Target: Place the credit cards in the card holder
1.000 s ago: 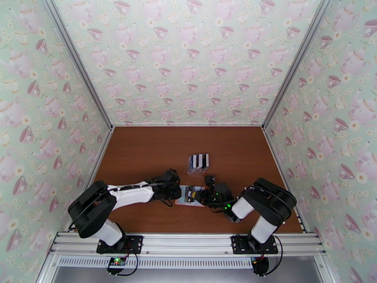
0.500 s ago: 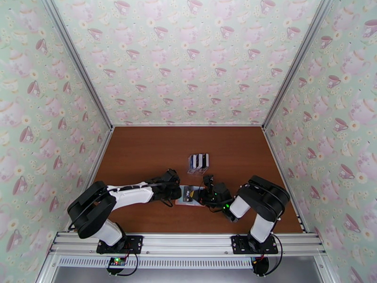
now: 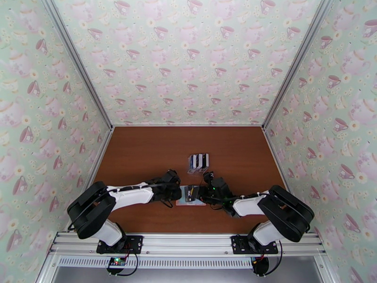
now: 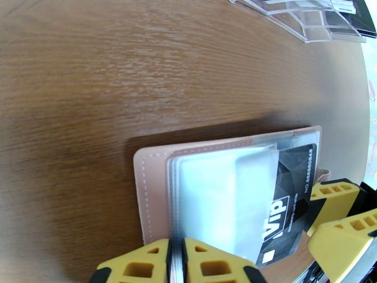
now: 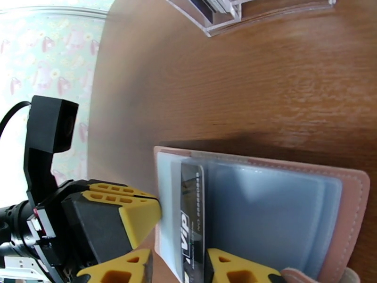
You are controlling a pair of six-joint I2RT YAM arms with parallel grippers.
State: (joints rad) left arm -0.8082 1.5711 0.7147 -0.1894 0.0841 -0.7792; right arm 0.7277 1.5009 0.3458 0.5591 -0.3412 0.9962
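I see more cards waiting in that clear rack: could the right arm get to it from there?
Probably yes: the rack stands just beyond the right gripper, with only table between them, and its jaws are open.

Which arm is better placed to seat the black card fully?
Right: the right end effector, open, sits at the card's free end; the left end effector is clamped on the holder, steadying it.

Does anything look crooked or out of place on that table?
Yes: the black VIP card sits only partway inside a clear sleeve of the pink card holder, with one end poking out.
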